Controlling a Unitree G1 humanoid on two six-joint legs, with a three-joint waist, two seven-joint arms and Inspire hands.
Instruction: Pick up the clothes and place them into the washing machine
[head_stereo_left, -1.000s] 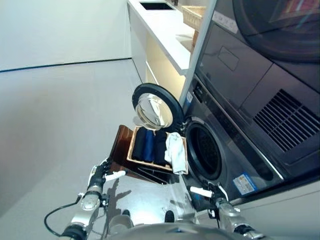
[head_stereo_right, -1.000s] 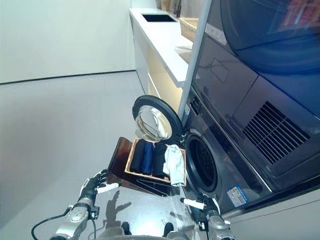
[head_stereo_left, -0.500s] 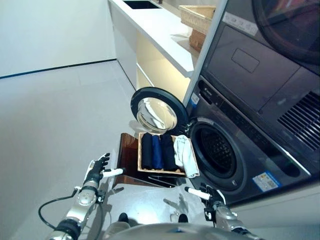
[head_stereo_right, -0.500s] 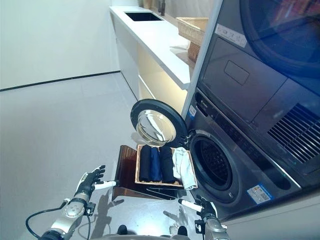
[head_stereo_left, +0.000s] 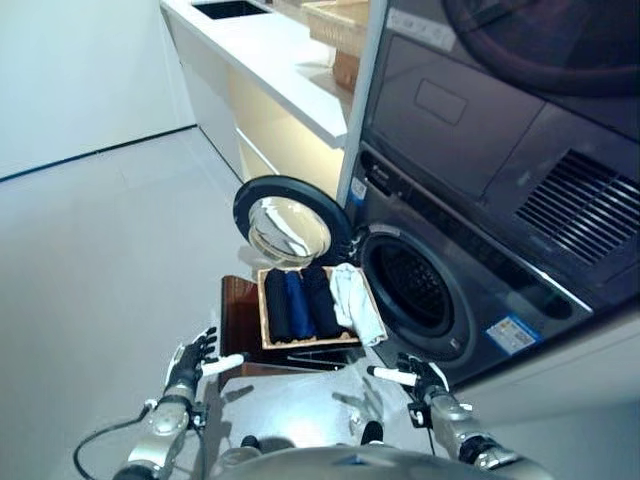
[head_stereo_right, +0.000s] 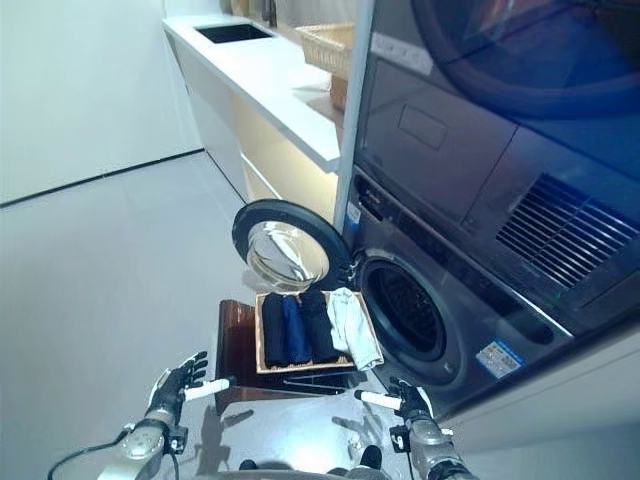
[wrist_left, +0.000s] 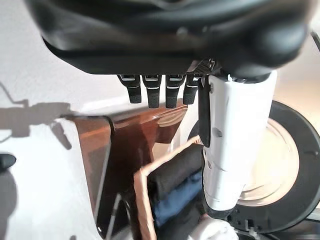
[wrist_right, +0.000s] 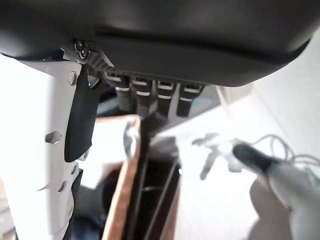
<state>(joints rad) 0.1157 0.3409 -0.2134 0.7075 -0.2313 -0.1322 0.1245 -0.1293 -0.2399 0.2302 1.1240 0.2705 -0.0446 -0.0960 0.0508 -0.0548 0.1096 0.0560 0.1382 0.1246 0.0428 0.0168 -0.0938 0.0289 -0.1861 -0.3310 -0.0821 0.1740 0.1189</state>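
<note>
Both the left hand (head_stereo_left: 193, 358) and right hand (head_stereo_left: 420, 376) are hanging open and empty while the view is swinging back, so the rolled dark clothes (head_stereo_left: 298, 303) and white cloth (head_stereo_left: 352, 299) are lying ungrasped in the shallow wooden tray (head_stereo_left: 268, 343), beside the dark front-loading washing machine's open round door (head_stereo_left: 288, 222).

Left hand (head_stereo_left: 190, 358) and right hand (head_stereo_left: 420, 378) hover, fingers (wrist_left: 150, 92) straight.
</note>
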